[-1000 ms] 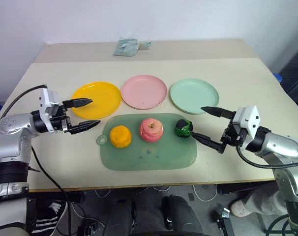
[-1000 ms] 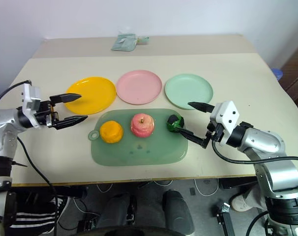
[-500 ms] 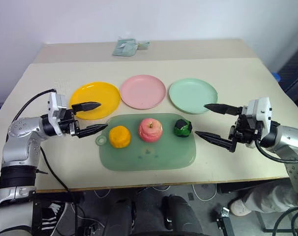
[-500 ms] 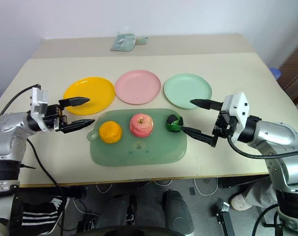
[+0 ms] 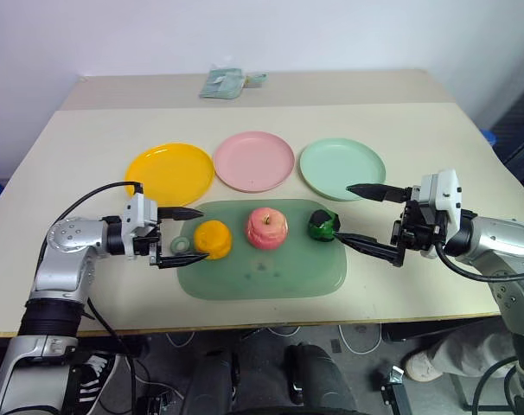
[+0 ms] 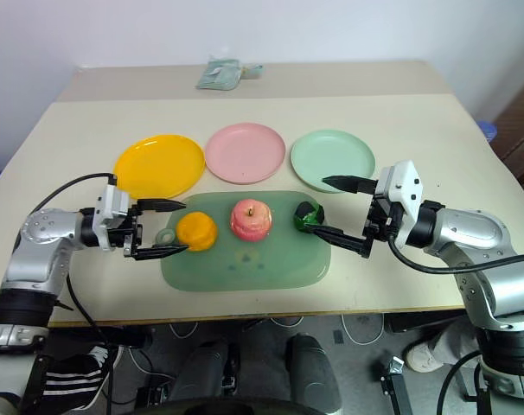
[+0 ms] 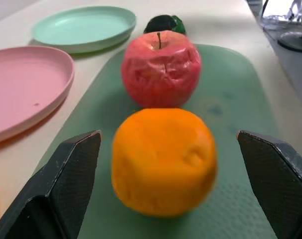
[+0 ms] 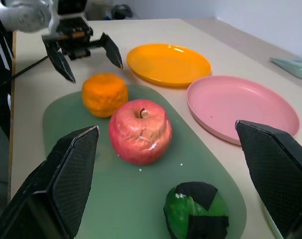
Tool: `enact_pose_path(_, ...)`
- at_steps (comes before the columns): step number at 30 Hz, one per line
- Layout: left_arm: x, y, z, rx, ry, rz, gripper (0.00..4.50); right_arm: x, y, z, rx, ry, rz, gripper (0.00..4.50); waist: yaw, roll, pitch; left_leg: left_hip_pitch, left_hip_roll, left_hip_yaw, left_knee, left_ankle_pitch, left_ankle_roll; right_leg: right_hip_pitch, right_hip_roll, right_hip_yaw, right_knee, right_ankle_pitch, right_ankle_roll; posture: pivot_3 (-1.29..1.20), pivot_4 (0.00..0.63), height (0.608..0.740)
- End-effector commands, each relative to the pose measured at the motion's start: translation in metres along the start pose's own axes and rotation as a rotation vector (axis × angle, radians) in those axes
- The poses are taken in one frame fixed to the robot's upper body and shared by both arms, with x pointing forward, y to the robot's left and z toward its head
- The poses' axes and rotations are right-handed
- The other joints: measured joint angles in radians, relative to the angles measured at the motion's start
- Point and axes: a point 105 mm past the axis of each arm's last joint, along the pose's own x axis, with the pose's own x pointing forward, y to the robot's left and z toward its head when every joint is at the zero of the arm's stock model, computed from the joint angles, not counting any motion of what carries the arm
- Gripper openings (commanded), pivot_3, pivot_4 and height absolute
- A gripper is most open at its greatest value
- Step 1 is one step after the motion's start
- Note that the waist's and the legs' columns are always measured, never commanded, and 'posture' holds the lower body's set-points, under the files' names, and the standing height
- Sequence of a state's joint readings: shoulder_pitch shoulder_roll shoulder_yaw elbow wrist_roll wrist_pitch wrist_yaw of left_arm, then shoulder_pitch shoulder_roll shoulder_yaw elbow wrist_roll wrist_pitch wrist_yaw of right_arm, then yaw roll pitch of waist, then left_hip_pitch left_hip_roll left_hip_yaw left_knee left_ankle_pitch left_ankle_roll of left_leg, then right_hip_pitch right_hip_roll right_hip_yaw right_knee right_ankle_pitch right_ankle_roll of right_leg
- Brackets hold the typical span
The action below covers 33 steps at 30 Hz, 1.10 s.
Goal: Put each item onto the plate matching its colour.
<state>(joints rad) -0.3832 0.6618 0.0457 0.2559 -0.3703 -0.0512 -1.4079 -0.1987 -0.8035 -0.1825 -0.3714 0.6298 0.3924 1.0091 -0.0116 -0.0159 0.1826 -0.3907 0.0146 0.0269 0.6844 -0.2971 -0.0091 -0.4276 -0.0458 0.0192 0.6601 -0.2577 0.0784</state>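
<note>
The orange-yellow fruit (image 5: 212, 239), the pink-red apple (image 5: 267, 227) and the dark green fruit (image 5: 322, 226) lie in a row on the green mat (image 5: 262, 272). Behind the mat stand the yellow plate (image 5: 169, 173), the pink plate (image 5: 254, 161) and the mint plate (image 5: 341, 169), all bare. My left gripper (image 5: 197, 233) is open at the mat's left end. Its fingertips sit just short of the orange fruit (image 7: 163, 162), one on each side, not touching it. My right gripper (image 5: 341, 212) is open, level, just right of the green fruit (image 8: 196, 211).
A folded pale green cloth (image 5: 220, 82) lies at the table's far edge. The mat's small ring handle (image 5: 180, 246) sits between my left gripper's fingers. Bare tabletop stretches left and right of the mat and behind the plates.
My left gripper has moved right and down, from beside the yellow plate to the mat's left end at the orange fruit. The right gripper has barely moved. Both stay open.
</note>
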Motion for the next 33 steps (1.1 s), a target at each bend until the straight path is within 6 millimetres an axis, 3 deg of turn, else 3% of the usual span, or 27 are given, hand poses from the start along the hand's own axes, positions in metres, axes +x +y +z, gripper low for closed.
enact_pose_path(1,0.003,0.003,-0.001,0.037,0.023,0.01,4.43,-0.005,0.0,0.011,-0.056,-0.011,-0.013,4.5,-0.001,0.0,0.0,0.0,0.0,0.0,0.0,0.0,0.0,0.0,0.0,0.0,0.0,0.0,0.0,0.0,0.15,0.734)
enact_pose_path(9,0.014,-0.005,-0.015,0.002,0.035,-0.03,4.43,-0.007,0.001,0.012,-0.058,-0.008,-0.032,4.5,0.0,0.0,0.0,0.0,0.0,0.0,0.0,0.0,0.0,0.0,0.0,0.0,0.0,0.0,0.0,0.0,0.15,0.734)
enact_pose_path(14,0.016,-0.003,-0.02,0.036,0.06,-0.02,2.97,-0.007,0.0,0.012,-0.056,-0.007,-0.039,4.5,0.0,0.0,0.0,0.0,0.0,0.0,0.0,0.0,0.0,0.0,0.0,0.0,0.0,0.0,0.0,0.0,0.15,0.734)
enact_pose_path(17,0.012,0.006,-0.018,0.047,0.06,0.032,2.96,-0.007,0.0,0.013,-0.055,-0.007,-0.041,4.5,0.0,0.0,0.0,0.0,0.0,0.0,0.0,0.0,0.0,0.0,0.0,0.0,0.0,0.0,0.0,0.0,0.15,0.734)
enact_pose_path(19,0.005,0.022,-0.008,0.006,0.015,0.124,2.96,-0.006,0.0,0.013,-0.054,-0.007,-0.042,4.5,0.0,0.0,0.0,0.0,0.0,0.0,0.0,0.0,0.0,0.0,0.0,0.0,0.0,0.0,0.0,0.0,0.15,0.734)
enact_pose_path(23,-0.025,0.082,0.006,-0.156,-0.025,0.46,2.96,-0.006,0.0,0.012,-0.052,-0.009,-0.048,4.5,0.0,-0.003,0.001,0.0,0.0,-0.002,0.0,0.0,0.001,0.0,0.002,0.0,0.001,0.001,0.002,0.0,0.15,0.734)
enact_pose_path(26,-0.05,0.121,0.018,-0.213,-0.088,0.721,2.96,-0.001,-0.011,0.017,-0.082,-0.038,-0.101,4.5,0.0,-0.004,0.001,0.0,0.0,-0.002,0.0,0.0,0.001,0.0,0.001,-0.001,0.0,0.002,0.003,0.0,0.15,0.734)
enact_pose_path(29,-0.058,0.137,0.023,-0.223,-0.117,0.848,2.96,0.007,-0.024,0.025,-0.099,-0.075,-0.163,4.5,-0.006,-0.003,0.001,0.0,-0.001,0.0,0.0,0.0,0.001,0.0,0.0,0.0,-0.001,0.003,0.005,0.0,0.15,0.734)
enact_pose_path(33,-0.058,0.147,0.018,-0.246,-0.128,0.933,2.96,0.016,-0.027,0.028,-0.078,-0.098,-0.171,4.5,0.001,-0.004,0.001,-0.001,-0.001,-0.001,0.0,0.0,0.001,0.0,-0.001,0.0,-0.001,0.003,0.005,0.0,0.15,0.734)
